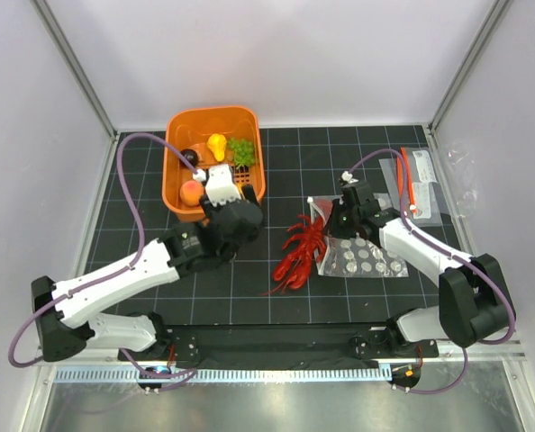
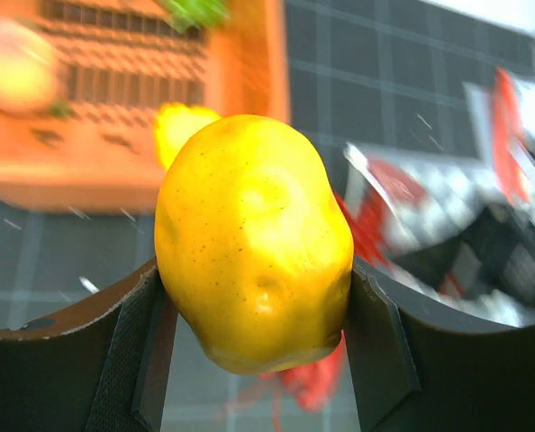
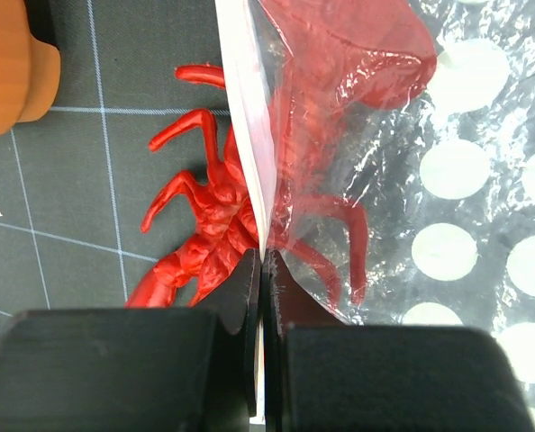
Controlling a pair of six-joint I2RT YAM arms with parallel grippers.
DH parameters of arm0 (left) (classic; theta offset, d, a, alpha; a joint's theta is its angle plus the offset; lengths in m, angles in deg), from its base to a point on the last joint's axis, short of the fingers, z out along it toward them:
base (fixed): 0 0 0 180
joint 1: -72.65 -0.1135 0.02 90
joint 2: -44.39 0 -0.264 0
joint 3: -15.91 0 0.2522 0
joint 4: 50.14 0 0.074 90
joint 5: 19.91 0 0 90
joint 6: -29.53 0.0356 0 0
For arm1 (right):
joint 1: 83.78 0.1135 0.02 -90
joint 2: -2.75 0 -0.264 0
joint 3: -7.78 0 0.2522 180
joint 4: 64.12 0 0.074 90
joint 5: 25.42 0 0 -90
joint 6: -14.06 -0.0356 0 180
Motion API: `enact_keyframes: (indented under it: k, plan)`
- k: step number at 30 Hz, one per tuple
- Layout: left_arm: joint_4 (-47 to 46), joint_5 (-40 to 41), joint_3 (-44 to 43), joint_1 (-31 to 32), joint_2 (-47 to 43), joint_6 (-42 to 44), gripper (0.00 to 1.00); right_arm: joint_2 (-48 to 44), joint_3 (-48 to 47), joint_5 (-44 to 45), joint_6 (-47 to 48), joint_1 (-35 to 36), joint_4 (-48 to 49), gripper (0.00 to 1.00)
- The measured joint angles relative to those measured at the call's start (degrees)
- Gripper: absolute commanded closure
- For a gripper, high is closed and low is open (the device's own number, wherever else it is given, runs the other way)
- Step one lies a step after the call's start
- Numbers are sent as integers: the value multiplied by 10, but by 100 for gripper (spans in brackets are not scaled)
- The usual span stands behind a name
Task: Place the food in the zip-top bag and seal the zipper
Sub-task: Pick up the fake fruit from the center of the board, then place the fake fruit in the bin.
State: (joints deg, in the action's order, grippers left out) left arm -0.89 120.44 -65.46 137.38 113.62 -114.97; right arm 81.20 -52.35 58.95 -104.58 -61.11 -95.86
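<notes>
Left arm: reaches from the near-left corner of the black gridded mat (image 1: 340, 153) up to the near wall of the orange basket (image 1: 179, 126), forearm slanting upward and to the right, wrist bent over the basket's near right corner. The left gripper (image 2: 254, 306) has its jaws partly apart and clamped on a yellow fruit (image 2: 249, 234), one finger pad (image 2: 146, 351) pressed to each flank. The fruit is smooth, glossy and finely speckled, narrower at its lower end, and stands upright between the pads; the basket lies beyond it and to its left.

Right arm: folded at the elbow well to the right of the basket, forearm pointing back toward it. The right gripper (image 3: 263, 261) has its jaws closed flat on the mouth edge of the zip-top bag (image 3: 466, 171), pinching the white zipper (image 3: 249, 135) strip.

The bag is clear, crinkled and printed with white dots; it lies on the mat to the right of the basket and nearer the arm bases. The red lobster (image 3: 204, 234) sprawls between basket and bag, legs spread. The tail and some legs show through the film, but whether they lie inside or beneath it cannot be told.

Inside the basket: a peach-orange fruit (image 1: 191, 191) at the near wall and a green grape bunch (image 1: 241, 150) by the right wall.
</notes>
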Motion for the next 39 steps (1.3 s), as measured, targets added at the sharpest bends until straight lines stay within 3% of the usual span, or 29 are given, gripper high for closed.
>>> enact_keyframes:
  k: [5, 11, 14, 15, 16, 22, 27, 32, 35, 39]
  plan:
    - [-38, -42, -10, -126, 28, 84, 59, -7, 6, 1, 0, 0, -1, 99]
    - [-57, -133, -46, -239, 107, 116, 64, -19, 6, 2, 0, 0, -2, 99]
    - [-64, -160, -65, -267, 161, 129, 39, -20, 6, 2, 0, 0, -2, 99]
    - [-66, -167, -69, -269, 173, 132, 13, -20, 6, 2, 0, 0, -3, 99]
    - [-66, -178, -73, -273, 186, 138, 1, -20, 6, 2, 0, 0, -3, 99]
    - [-30, -228, -123, -299, 221, 148, 0, -20, 6, 2, 0, 0, -7, 99]
    - [-23, -303, -114, -301, 170, 218, 0, -20, 6, 2, 1, 0, -12, 99]
    - [-13, -395, -44, -262, 48, 298, 12, -20, 6, 3, 3, 0, -14, 99]
    - [-9, -429, -7, -223, -10, 329, 25, -20, 6, 3, 4, 0, -14, 99]
    - [-11, -475, 33, -200, -28, 362, 33, -20, 6, 1, 4, 0, -14, 99]
